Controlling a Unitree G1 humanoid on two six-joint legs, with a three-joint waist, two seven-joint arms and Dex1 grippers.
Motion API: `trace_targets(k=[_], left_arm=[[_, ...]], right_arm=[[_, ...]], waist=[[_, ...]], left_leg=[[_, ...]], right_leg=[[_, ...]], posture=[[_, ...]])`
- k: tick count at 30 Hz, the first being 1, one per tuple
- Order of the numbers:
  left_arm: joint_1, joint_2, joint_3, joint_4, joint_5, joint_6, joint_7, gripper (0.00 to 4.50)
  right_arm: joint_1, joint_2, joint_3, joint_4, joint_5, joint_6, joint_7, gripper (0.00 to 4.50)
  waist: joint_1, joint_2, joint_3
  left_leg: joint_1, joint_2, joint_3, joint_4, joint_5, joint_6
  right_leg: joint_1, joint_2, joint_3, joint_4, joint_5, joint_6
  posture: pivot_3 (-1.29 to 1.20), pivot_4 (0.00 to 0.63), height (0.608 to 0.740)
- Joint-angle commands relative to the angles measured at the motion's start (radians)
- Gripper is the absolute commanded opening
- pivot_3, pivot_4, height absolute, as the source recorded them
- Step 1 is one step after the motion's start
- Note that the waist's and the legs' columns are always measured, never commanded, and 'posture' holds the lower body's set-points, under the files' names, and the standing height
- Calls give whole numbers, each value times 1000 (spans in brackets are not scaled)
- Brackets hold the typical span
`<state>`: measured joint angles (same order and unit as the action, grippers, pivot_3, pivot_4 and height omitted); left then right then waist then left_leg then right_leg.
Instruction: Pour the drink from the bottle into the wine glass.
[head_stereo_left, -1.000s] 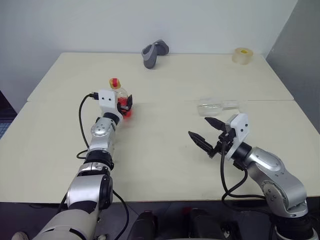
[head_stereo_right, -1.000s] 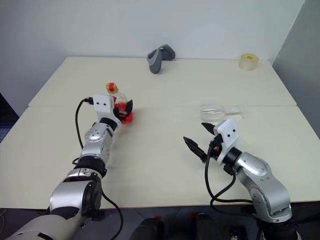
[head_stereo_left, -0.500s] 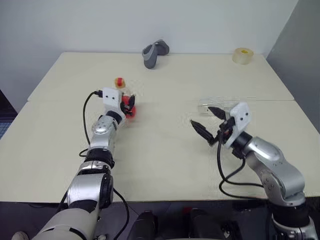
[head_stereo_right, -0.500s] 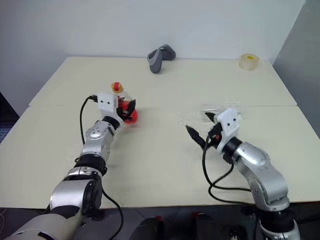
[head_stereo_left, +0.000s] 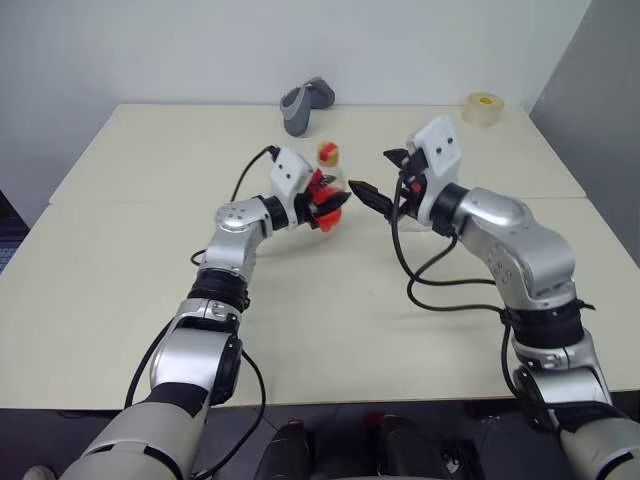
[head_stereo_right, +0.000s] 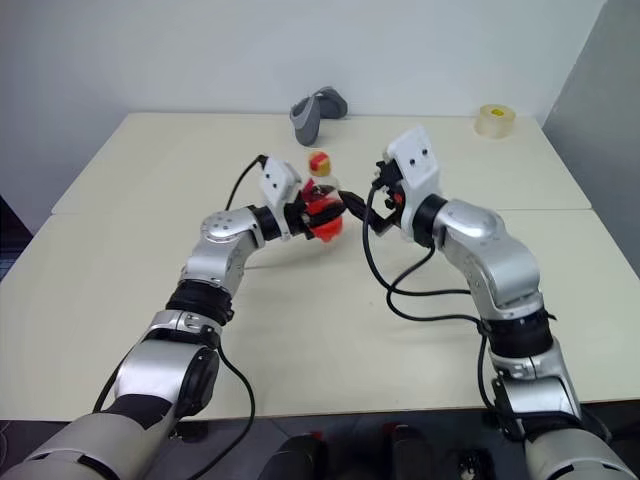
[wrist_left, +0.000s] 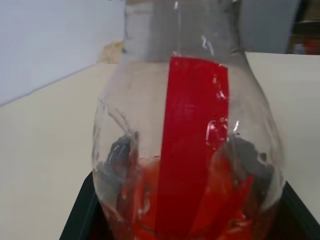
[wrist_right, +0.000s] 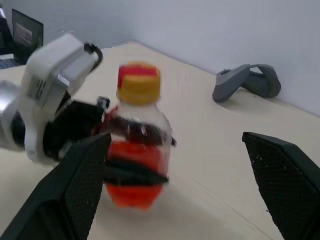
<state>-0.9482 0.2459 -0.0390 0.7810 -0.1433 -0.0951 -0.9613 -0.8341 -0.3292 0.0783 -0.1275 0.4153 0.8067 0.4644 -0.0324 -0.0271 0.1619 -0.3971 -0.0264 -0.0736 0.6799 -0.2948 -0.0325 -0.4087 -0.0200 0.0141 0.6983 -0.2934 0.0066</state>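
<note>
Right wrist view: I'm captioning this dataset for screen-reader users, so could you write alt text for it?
The left gripper holds a small clear bottle upright above a cream table, with red drink in its lower part and a red-and-yellow cap on. The right gripper's two black fingers stand wide apart on either side. A grey controller lies behind.

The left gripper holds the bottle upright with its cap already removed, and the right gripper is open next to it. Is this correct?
Not quite. The cap is on the bottle, as the right wrist view shows. The rest holds: the left gripper holds the bottle upright, and the right gripper is open beside it.
</note>
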Motion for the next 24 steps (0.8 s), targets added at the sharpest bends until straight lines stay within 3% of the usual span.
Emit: trace_targets(k=[1, 17, 20, 24], left_arm=[[-33, -16, 4, -46, -36, -19, -58, 2048], [-101, -42, 32, 72, -31, -63, -67, 2021], [-106, -48, 34, 82, -33, -68, -60, 1974], [-110, -51, 39, 86, -36, -65, -54, 1974]], right_arm=[[-61, 12, -55, 22, 36, 28, 7, 4500], [-130, 73, -140, 79, 103, 107, -27, 4500], [-129, 98, -157, 81, 109, 97, -43, 3912], [-129, 124, -171, 77, 118, 97, -61, 2463]], waist=[[0, 0, 0], [-1, 0, 0], [0, 0, 0], [-1, 0, 0]], left_leg=[[-1, 0, 0, 0, 0, 0], [-2, 0, 0, 0, 0, 0], [-2, 0, 0, 0, 0, 0], [-2, 0, 1, 0, 0, 0]], right_leg=[[-1, 0, 0, 0, 0, 0], [-3, 0, 0, 2, 0, 0], [-3, 0, 1, 2, 0, 0], [-4, 0, 1, 3, 0, 0]], posture=[[0, 150, 740], [0, 150, 740], [0, 150, 740], [0, 150, 740]])
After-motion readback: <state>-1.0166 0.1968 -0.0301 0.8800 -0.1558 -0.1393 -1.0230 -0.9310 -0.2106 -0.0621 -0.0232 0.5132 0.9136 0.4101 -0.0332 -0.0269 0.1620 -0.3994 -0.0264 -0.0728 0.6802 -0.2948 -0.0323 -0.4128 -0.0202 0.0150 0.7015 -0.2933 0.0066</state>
